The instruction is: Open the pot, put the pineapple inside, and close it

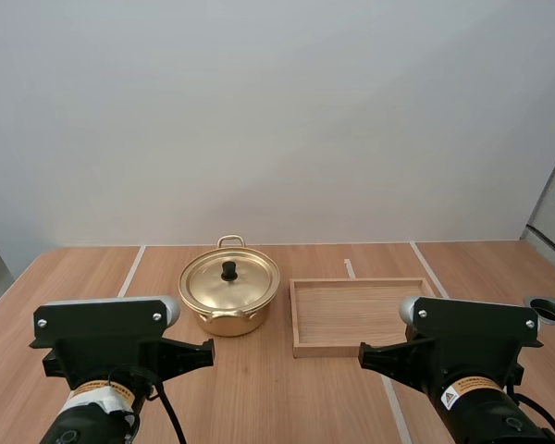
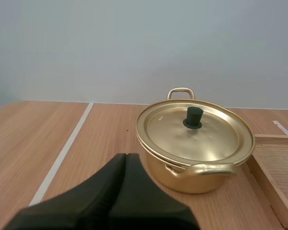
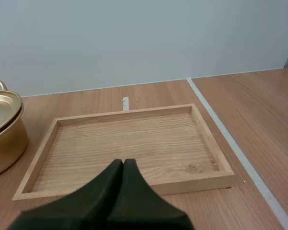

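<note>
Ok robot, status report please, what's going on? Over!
Both shut: left gripper facing the pot, right gripper at the near edge of the wooden tray. Pot closed, lid on, untouched. Tray beside pot, not touching.

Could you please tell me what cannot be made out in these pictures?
1. Inside of the pot: the lid covers it, high and left wrist views.
2. Most of the tray: cut off by the frame edge, left wrist view.
3. Most of the pot: cut off likewise, right wrist view.
4. Near table: left arm and right arm cover it, high view.
</note>
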